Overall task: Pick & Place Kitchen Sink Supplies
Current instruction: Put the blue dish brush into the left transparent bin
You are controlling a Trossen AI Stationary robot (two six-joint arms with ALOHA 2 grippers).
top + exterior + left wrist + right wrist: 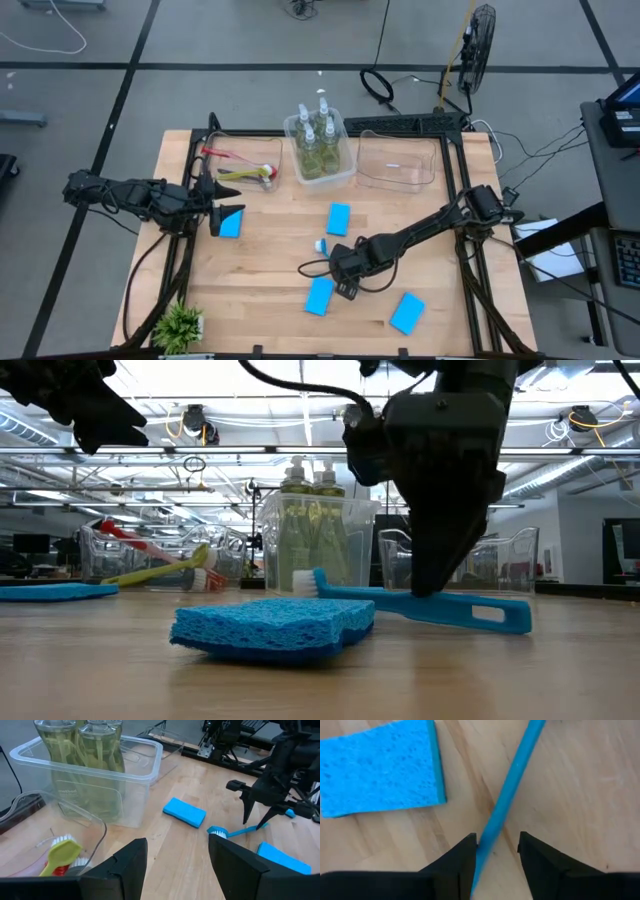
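My right gripper (496, 851) straddles the blue brush (512, 790), fingers spread; next, pinch, lift toward twelve o'clock.

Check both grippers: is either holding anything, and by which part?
The right gripper straddles the blue brush at its handle, fingers not yet clamped. The left gripper is open, holding nothing.

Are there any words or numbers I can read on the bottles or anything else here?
None can be read.
Soap bottles in the clear bin: faint print on the front of one, too blurred to read.
Sponges, blue brush, yellow brush, table: no writing shows.
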